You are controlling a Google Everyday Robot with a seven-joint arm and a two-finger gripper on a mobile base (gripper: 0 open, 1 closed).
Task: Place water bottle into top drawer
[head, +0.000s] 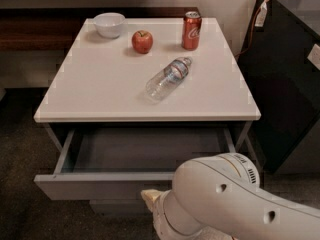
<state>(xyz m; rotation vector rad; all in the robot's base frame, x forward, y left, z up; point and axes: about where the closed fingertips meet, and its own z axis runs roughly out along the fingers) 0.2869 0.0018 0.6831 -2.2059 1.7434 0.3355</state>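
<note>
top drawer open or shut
Open: the top drawer is pulled out, grey interior exposed. The gripper is low, just in front of it.
</note>
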